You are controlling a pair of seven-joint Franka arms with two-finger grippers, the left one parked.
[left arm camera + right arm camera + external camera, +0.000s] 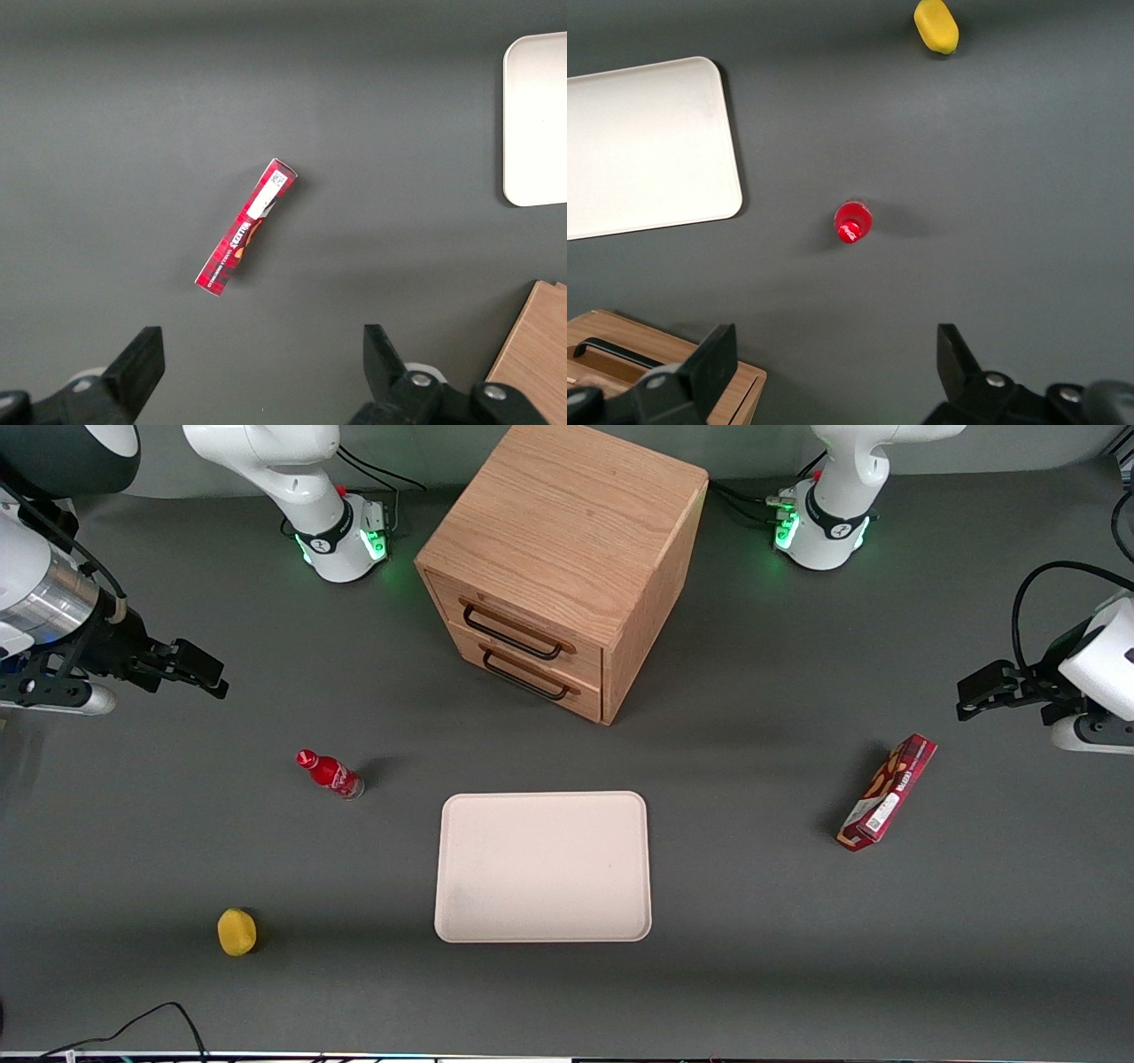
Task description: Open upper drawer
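The light oak cabinet [567, 540] stands at the back middle of the table. Its upper drawer [532, 622] is shut, with its black wire handle [512, 633] lying against the front. The bottom drawer [540, 677] under it is shut too. My right gripper [205, 673] is open and empty. It hovers toward the working arm's end of the table, well apart from the cabinet. In the right wrist view the gripper [835, 354] is above bare table, with a corner of the cabinet [664, 367] and a black handle [611, 352] beside one finger.
A red bottle [330, 774] stands upright nearer the front camera than the gripper; it also shows in the right wrist view [853, 222]. A yellow object [236, 932] lies near the table's front. A pale tray [543, 865] lies in front of the cabinet. A red box [889, 792] lies toward the parked arm's end.
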